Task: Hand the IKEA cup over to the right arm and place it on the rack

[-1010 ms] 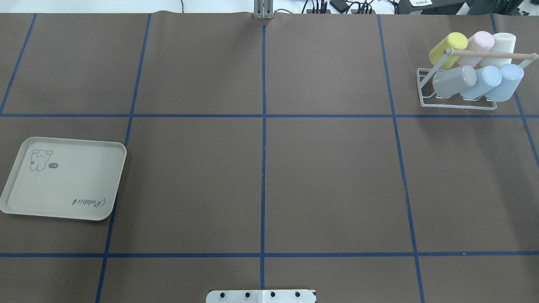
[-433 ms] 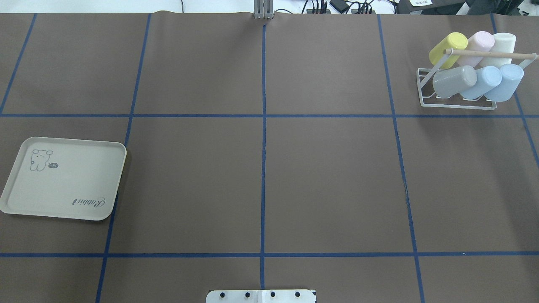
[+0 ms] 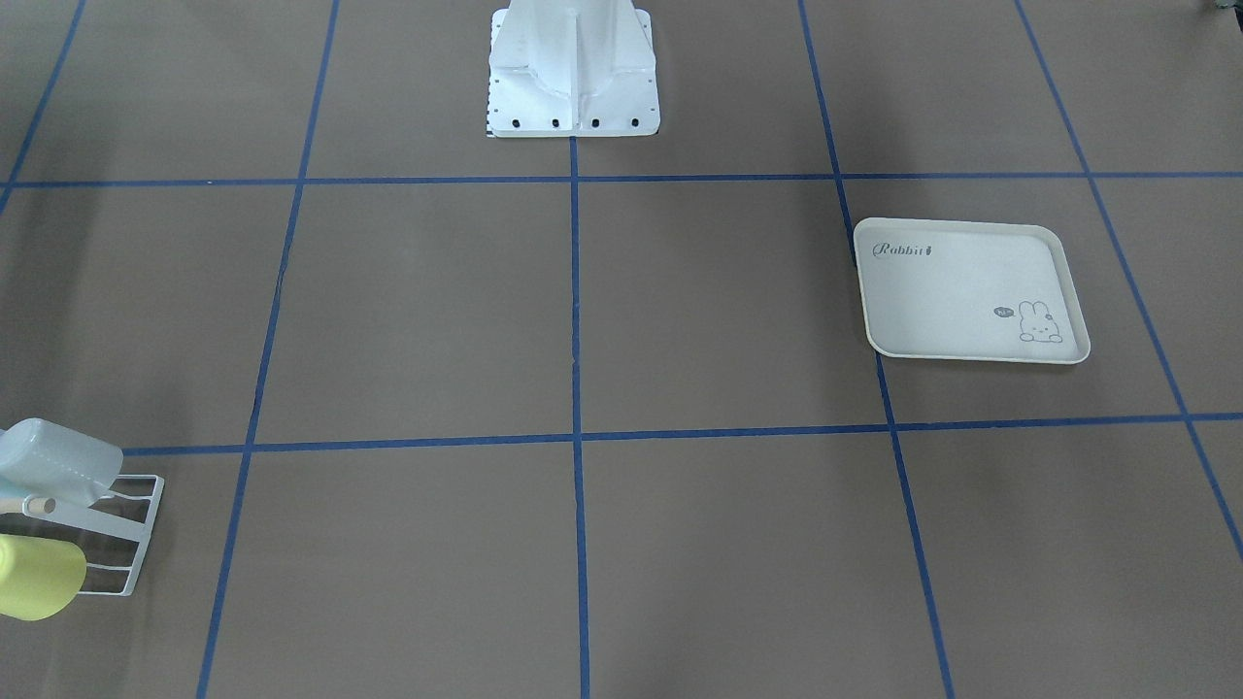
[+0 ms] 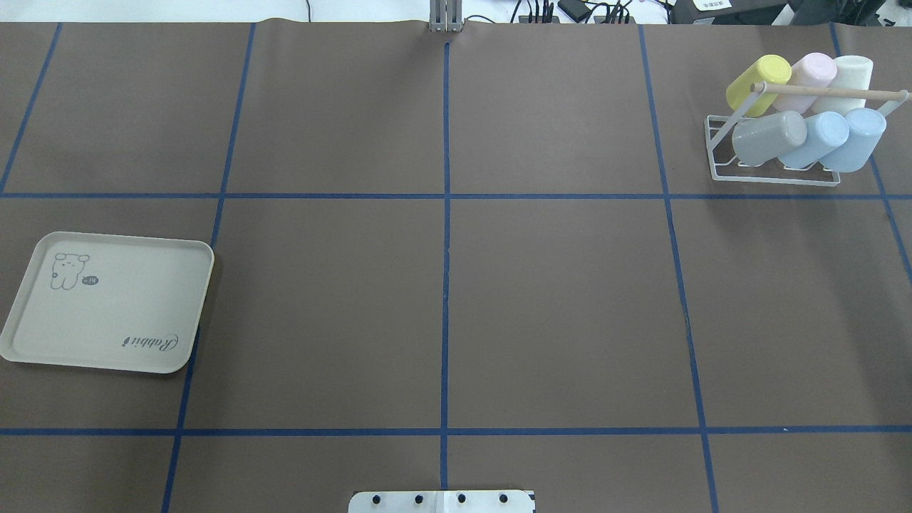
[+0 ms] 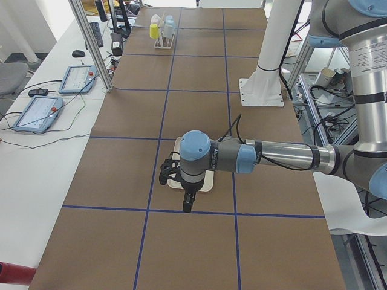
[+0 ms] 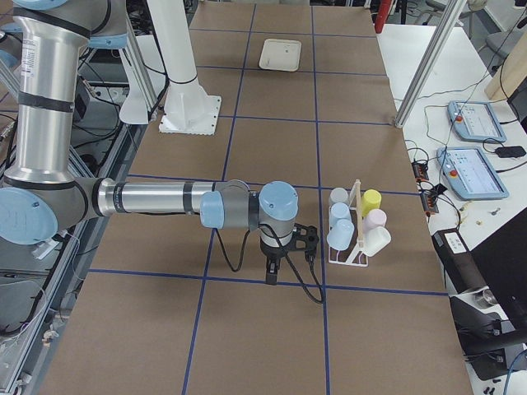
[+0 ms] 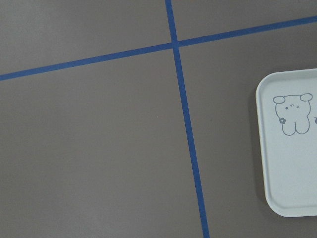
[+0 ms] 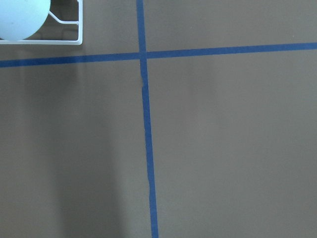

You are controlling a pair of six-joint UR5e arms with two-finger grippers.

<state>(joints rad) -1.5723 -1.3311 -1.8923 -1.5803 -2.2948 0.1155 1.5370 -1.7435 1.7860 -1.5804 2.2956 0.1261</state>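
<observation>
Cups [image 4: 826, 135], six of them, sit tipped on the white rack [image 4: 776, 182] at the far right corner of the table [image 4: 556, 299]. The right gripper [image 6: 271, 271] hangs near the rack, touching no cup. The left gripper [image 5: 187, 202] hangs by the tray [image 4: 114, 306], well apart from the cups. I cannot tell if either gripper is open or closed.

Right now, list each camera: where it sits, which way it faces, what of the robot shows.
Overhead exterior: behind robot, looks down on tray and rack; base plate shows.
Exterior front-facing: across table, faces robot; pedestal shows.
Exterior left: tray end; left arm near, left gripper by tray.
Exterior right: rack end; right arm near, right gripper by rack.
Left wrist-mounted: down at tray corner; no body.
Right wrist-mounted: down at rack corner; no body.
Shared: overhead and front-facing both show tray, rack.
</observation>
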